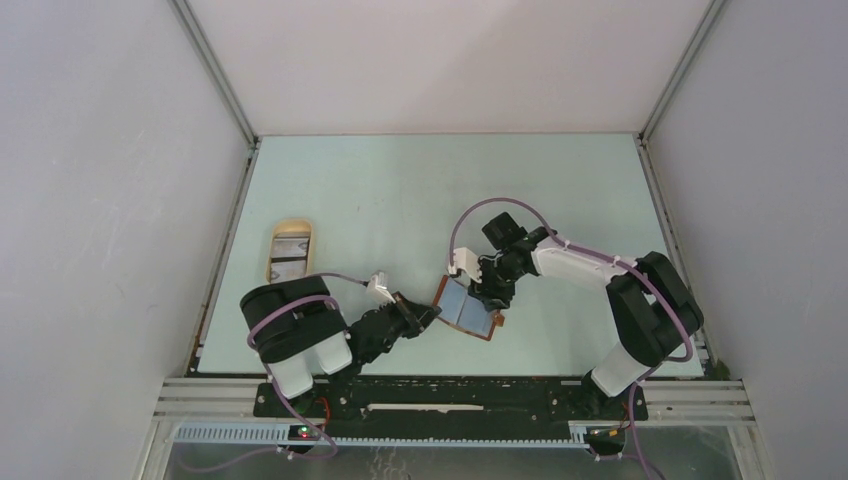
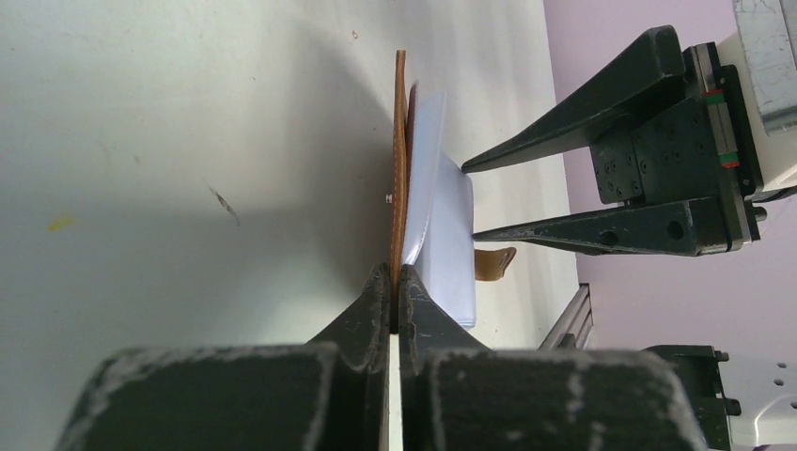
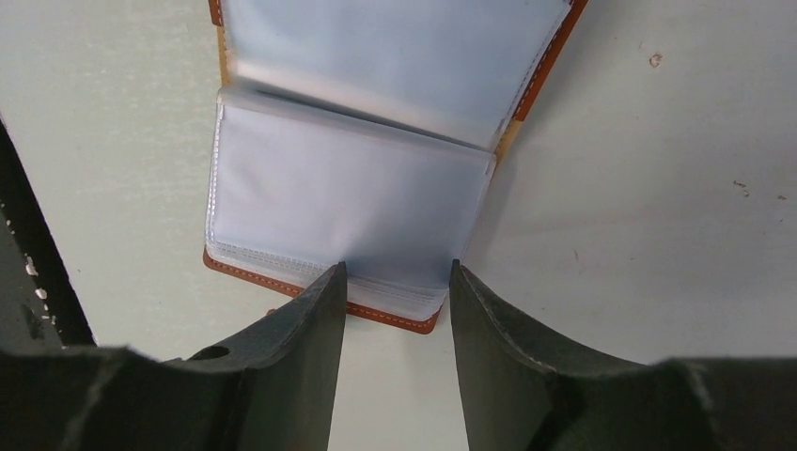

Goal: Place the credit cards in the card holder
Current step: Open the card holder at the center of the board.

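Left tool clamped on card holder edge; right tool spread apart just above it

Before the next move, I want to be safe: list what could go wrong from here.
The left gripper pinches only the thin cover edge of the card holder; it may slip free. The open right gripper straddles the clear sleeves and could crumple several together if it closes.
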Robot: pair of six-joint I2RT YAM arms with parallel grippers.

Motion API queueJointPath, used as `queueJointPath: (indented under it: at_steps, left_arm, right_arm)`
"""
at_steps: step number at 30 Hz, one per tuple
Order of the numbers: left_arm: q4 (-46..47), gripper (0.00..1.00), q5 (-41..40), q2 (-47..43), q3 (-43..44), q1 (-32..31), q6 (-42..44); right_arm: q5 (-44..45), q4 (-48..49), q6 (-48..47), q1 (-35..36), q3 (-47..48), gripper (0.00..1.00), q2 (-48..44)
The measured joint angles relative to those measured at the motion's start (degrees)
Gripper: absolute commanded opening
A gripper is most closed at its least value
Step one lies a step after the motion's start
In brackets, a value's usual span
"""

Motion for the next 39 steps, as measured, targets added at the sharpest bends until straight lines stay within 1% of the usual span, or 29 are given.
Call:
queueJointPath:
  at_steps: [11, 16, 19, 21, 28, 32, 35, 39]
  left_arm:
    - [0.4, 0.01, 0.1, 0.6, 0.0, 0.0, 0.0]
    - [0.4, 0.03, 0.1, 0.6, 0.0, 0.0, 0.0]
    - [0.4, 0.06, 0.1, 0.6, 0.0, 0.0, 0.1]
    - [0.4, 0.10, 0.2, 0.6, 0.0, 0.0, 0.1]
    - [0.3, 0.33, 0.4, 0.5, 0.0, 0.0, 0.5]
    - [-1.5, 0.43, 0.3, -1.1, -0.1, 0.0, 1.0]
    - [-4.0, 0.46, 0.2, -4.4, -0.4, 0.0, 1.6]
    - [-10.6, 0.47, -0.8, -10.8, -0.5, 0.0, 3.1]
  right_arm:
    - [4.2, 2.1, 4.9, 3.2, 1.6, 0.49, 1.4]
    - [5.8, 4.5, 7.7, 4.8, 1.8, 0.49, 1.9]
    - [6.4, 5.9, 9.3, 5.4, 1.8, 0.47, 2.3]
    - [6.7, 6.8, 10.7, 5.7, 2.0, 0.47, 2.6]
    - [7.5, 8.2, 14.4, 6.6, 3.5, 0.47, 4.3]
    - [7.9, 8.2, 16.2, 6.8, 5.0, 0.46, 5.7]
    - [8.2, 8.1, 17.2, 6.8, 6.3, 0.46, 6.5]
    - [8.4, 8.0, 18.1, 6.8, 6.9, 0.46, 6.9]
